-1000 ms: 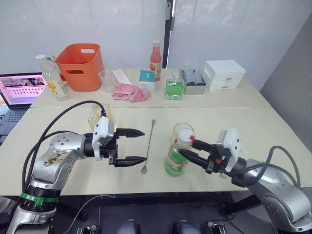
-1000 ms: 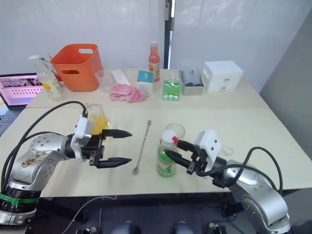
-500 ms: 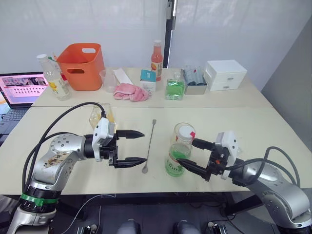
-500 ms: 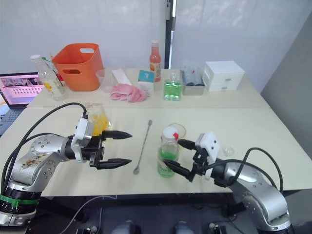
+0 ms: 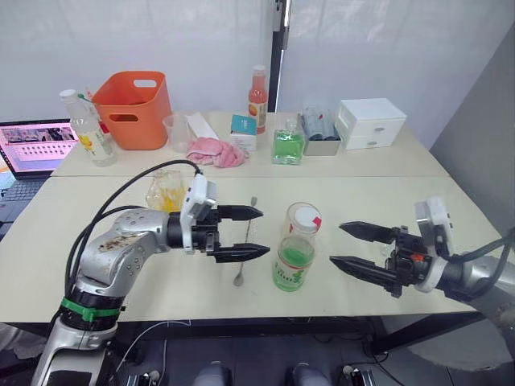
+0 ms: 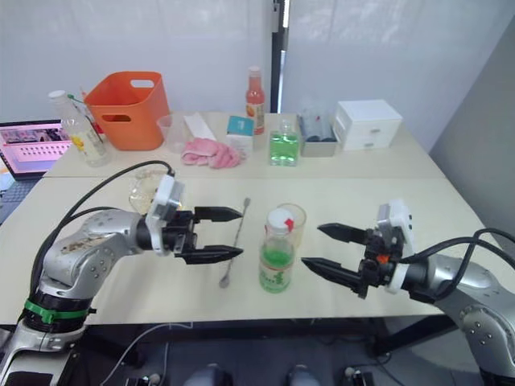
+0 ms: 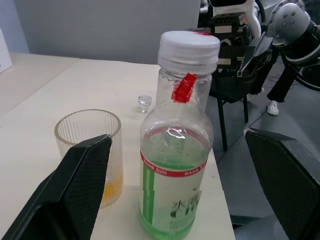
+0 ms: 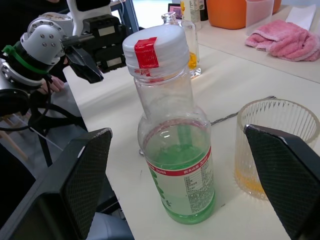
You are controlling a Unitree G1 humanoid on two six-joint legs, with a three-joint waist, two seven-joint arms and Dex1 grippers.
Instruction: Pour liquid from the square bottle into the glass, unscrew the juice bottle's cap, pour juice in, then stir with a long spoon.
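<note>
The juice bottle [image 5: 294, 251] stood upright near the table's [image 5: 451, 201] front edge, capped, its cap [image 8: 154, 46] white with a red tape strip; the green-and-white label carried small print too fine to read. The glass [image 7: 90, 152], ribbed, stood just behind it with a little orange liquid at the bottom. The spoon [image 5: 245, 241] lay to its left. The left gripper [image 5: 249, 233] and right gripper [image 5: 354, 246] flanked the bottle, both spread wide, holding nothing. The square bottle [image 5: 167, 190] stood behind the left arm.
</note>
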